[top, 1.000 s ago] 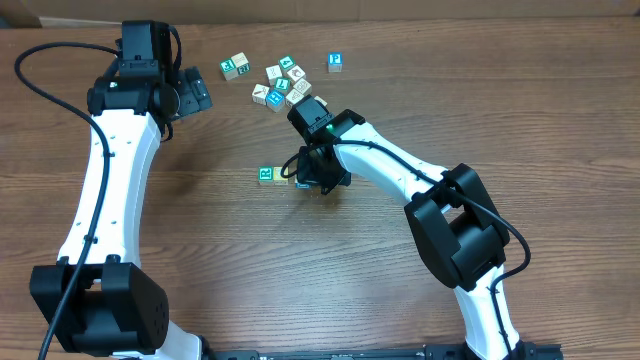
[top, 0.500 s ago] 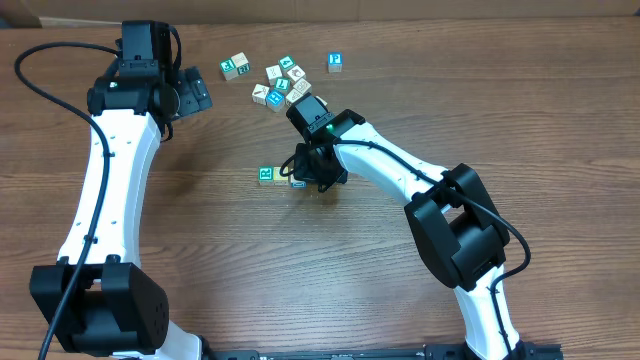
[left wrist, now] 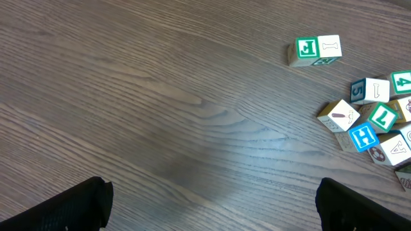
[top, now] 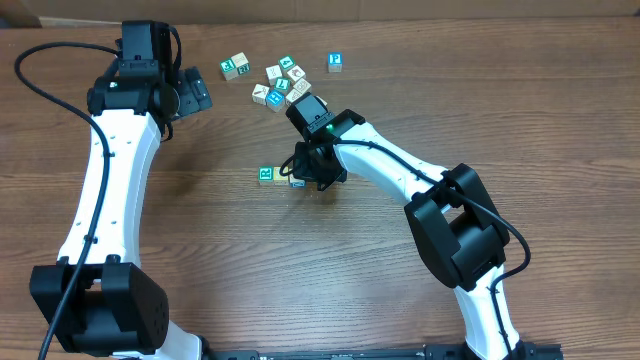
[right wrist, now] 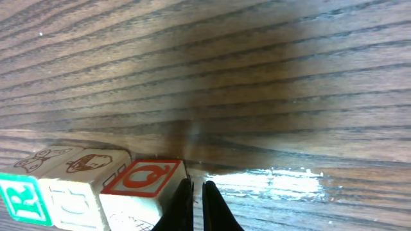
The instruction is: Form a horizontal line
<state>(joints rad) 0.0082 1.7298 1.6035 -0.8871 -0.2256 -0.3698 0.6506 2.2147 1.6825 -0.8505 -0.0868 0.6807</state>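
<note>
A short row of three letter blocks lies on the wood table: a green R block, a pale picture block and a red-letter block. They touch side by side. My right gripper is shut and empty, its fingertips down at the table against the right side of the red-letter block. My left gripper is open and empty at the far left, away from the blocks.
A loose cluster of several blocks lies at the far middle. A joined pair sits to its left and a single blue block to its right.
My right gripper shifted slightly left against the red-letter block, closing it up to the row. The left arm has not moved.
</note>
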